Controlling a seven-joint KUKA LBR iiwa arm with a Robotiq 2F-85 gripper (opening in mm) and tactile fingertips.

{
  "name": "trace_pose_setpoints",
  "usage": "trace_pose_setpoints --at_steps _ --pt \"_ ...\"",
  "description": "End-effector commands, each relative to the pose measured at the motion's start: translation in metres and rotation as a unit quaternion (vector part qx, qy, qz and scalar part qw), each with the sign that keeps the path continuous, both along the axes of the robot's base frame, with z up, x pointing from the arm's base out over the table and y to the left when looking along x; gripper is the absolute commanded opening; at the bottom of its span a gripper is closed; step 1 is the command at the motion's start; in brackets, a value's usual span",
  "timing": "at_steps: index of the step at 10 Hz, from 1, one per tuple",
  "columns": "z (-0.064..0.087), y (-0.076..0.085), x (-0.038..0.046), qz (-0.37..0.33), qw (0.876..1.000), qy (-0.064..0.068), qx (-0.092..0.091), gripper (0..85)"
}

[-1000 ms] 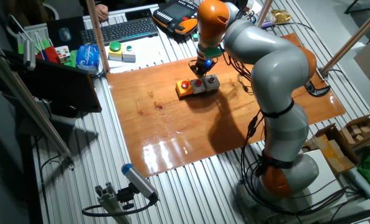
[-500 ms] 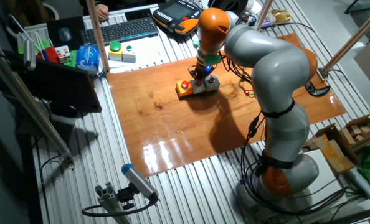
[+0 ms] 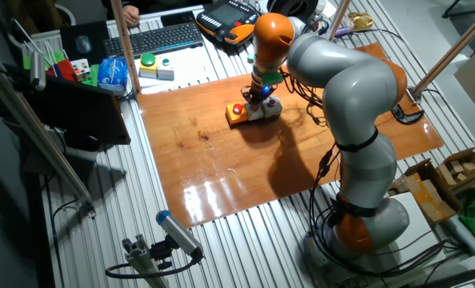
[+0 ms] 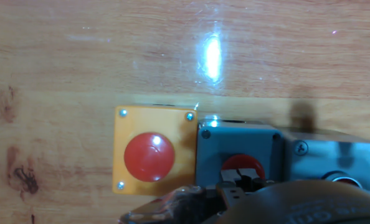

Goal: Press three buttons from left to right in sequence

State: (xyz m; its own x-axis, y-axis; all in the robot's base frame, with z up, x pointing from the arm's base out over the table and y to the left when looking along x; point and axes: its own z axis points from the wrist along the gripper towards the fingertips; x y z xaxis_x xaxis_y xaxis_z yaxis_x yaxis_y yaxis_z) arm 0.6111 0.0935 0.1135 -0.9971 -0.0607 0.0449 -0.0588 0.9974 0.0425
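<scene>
- Orange-brown wood forms the board on which the three buttons are set in a row, toward its far edge, on the slatted metal counter.
- In the hand view, the orange-yellow box is seen at the left with its red button fully exposed, and the middle grey box is joined to it.
- The middle red button is partly covered by the pincer, which is lowered right over it; contact cannot be confirmed.
- Whether the pincer is wide or narrow cannot be told.
- The third box is largely hidden by the hand's dark body.
- Beyond the board, a green dome button, a keyboard and a blue-and-white plastic packet are seen.
</scene>
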Motion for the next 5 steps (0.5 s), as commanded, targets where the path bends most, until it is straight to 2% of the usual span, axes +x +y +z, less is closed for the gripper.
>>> trace_pose_setpoints --at_steps 1,5 --pt "-0.0012 0.0003 0.0003 0.000 1.000 -0.001 0.000 0.7" --pt "-0.0069 0.0007 0.0029 0.002 1.000 -0.005 0.002 0.7"
